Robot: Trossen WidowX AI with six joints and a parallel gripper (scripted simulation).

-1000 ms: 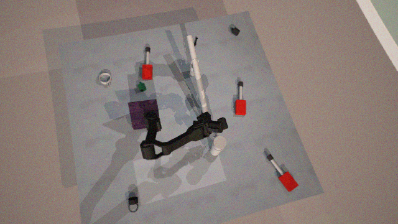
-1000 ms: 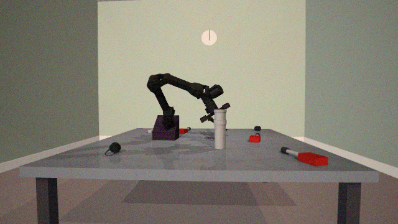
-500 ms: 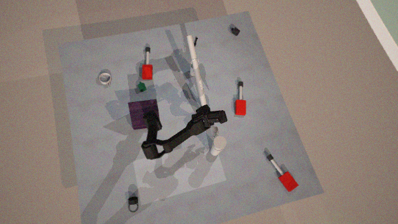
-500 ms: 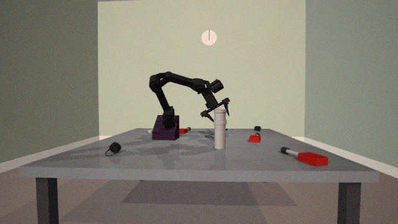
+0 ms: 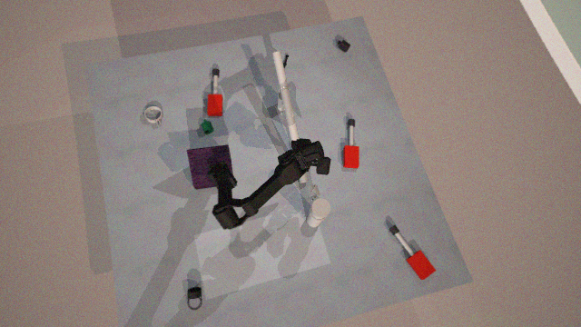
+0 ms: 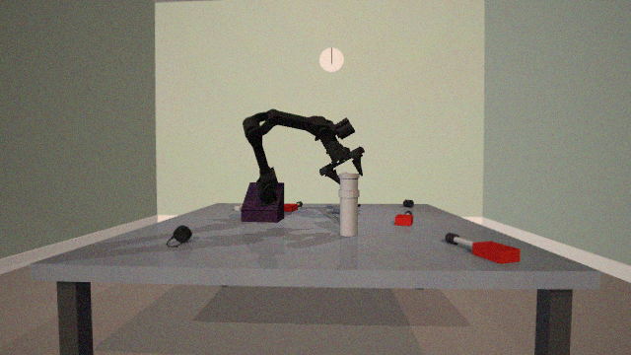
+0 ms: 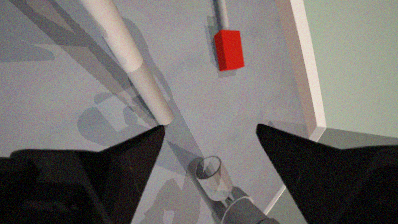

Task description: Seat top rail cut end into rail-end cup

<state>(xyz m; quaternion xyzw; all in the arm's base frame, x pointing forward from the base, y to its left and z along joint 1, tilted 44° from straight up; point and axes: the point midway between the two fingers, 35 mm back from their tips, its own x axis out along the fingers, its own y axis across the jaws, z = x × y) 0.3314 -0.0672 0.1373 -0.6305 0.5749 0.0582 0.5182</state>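
The white rail (image 5: 289,113) (image 7: 125,45) runs through the loop cap (image 5: 280,95). Its cut end stands clear of the clear rail-end cup (image 5: 314,191) (image 7: 215,177), with a gap between them. The cup hangs on the brace band (image 6: 349,193) (image 7: 239,206) of the big white post (image 5: 317,217) (image 6: 349,217), a short way below the post cap. The cup's open mouth shows in the wrist view. My gripper (image 6: 350,178) (image 7: 210,128) is open and empty, above the cup. Its left fingertip overlaps the rail's end in the wrist view; I cannot tell whether they touch.
Red blocks with white-and-black stems (image 5: 351,156) (image 5: 420,264) (image 5: 215,105) lie around the grey table (image 6: 315,276). A white mug (image 5: 153,114), a green piece (image 5: 207,126) and a black ringed object (image 5: 194,292) (image 6: 182,234) are there too. My arm rises from a purple base (image 5: 200,170) (image 6: 253,212).
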